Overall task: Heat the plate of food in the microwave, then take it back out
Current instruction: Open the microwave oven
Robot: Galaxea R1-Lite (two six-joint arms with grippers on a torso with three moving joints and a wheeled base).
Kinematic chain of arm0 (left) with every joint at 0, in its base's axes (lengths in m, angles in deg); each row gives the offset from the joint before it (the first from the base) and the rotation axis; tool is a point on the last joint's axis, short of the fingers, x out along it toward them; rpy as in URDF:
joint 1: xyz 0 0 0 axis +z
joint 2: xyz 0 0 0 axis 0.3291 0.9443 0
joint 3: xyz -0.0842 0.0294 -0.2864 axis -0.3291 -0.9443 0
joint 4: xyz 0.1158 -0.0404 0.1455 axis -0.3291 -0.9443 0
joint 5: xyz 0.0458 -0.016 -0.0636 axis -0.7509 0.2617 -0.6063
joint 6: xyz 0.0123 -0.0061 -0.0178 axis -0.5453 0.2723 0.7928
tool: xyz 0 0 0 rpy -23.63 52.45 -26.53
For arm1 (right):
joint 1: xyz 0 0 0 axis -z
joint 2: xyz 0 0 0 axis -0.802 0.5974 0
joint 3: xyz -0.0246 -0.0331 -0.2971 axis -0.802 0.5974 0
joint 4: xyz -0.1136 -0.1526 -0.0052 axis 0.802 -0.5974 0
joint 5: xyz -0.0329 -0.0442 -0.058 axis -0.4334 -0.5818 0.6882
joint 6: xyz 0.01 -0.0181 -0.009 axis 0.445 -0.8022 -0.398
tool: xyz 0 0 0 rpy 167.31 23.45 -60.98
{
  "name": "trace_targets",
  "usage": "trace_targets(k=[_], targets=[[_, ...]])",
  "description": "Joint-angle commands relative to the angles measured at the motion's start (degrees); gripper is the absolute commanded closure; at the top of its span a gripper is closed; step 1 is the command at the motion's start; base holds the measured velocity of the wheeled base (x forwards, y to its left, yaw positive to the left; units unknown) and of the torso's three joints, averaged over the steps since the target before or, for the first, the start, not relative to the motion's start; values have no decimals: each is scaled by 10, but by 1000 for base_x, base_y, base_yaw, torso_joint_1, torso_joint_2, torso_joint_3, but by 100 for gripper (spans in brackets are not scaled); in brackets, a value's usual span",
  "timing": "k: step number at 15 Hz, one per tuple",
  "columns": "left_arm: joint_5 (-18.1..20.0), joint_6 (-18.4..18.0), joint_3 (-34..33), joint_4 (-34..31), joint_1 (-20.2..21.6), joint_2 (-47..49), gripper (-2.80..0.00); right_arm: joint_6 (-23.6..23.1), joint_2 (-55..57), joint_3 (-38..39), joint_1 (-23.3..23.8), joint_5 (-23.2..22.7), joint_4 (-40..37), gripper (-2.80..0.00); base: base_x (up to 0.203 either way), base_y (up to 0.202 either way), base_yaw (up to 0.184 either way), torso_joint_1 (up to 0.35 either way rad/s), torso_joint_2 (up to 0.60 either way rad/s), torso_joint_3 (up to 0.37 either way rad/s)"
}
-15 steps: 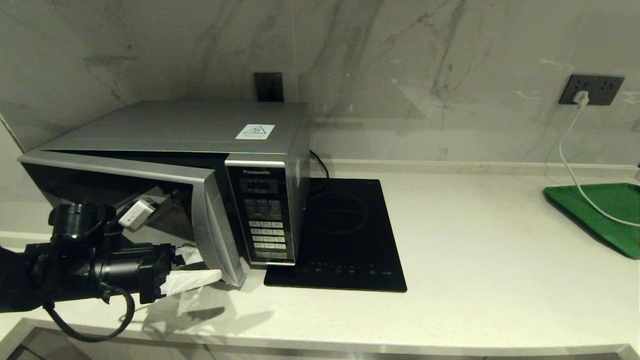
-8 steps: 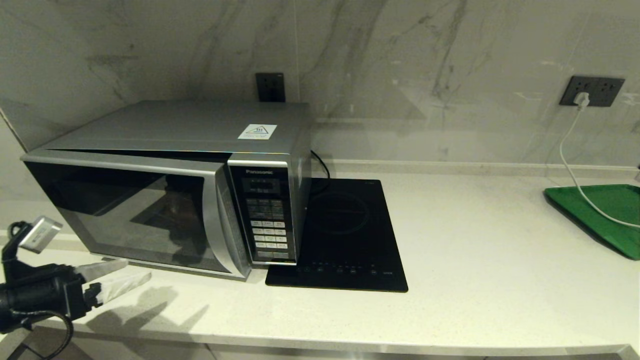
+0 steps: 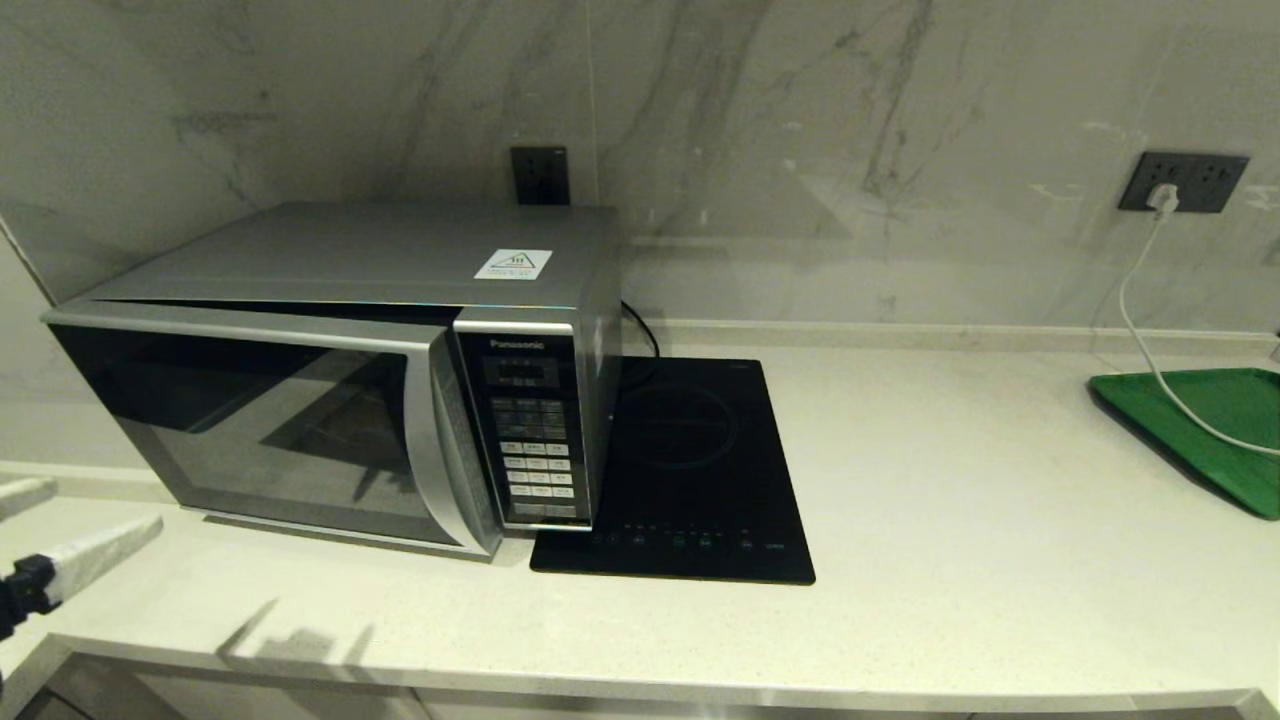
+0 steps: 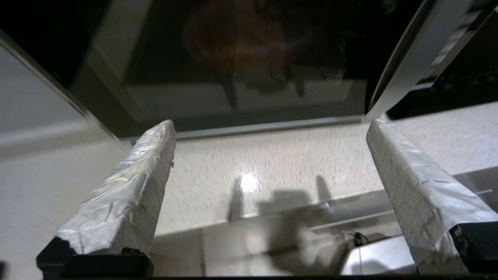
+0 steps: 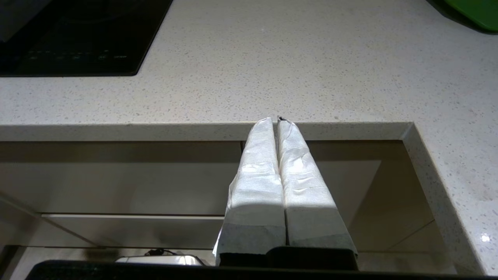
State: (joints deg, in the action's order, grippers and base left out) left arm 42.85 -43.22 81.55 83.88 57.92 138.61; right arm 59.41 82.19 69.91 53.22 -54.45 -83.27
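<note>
- From the head cam I only catch the left gripper (image 3: 60, 530) at the counter's near-left corner, in front of the Panasonic microwave (image 3: 340, 370), door nearly closed.
- Left wrist cam shows its fingers wide apart, and an orange blur behind the door glass (plate of food (image 4: 249, 42), I think).
- Right gripper (image 5: 277, 118) shows only on its own cam: fingers pressed together, above counter height, in front of the edge (image 5: 202, 131).

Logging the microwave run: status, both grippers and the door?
Left gripper open, empty, raised in front of the microwave. Right gripper shut, parked above counter height, in front of the edge. Door looks slightly ajar; plate of food dim behind the glass. Nothing in the way.
</note>
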Motion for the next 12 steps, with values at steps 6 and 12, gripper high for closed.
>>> trace_targets(k=[6, 12], targets=[[-428, 140, 313, -271, -284, -44, -280, 0, 0, 0, 0, 0, -1, 0, 0, 0, 0, 0, 0, 0], [-670, 195, 386, -175, -505, 71, -280, 0, 0, 0, 0, 0, -1, 0, 0, 0, 0, 0, 0, 0]])
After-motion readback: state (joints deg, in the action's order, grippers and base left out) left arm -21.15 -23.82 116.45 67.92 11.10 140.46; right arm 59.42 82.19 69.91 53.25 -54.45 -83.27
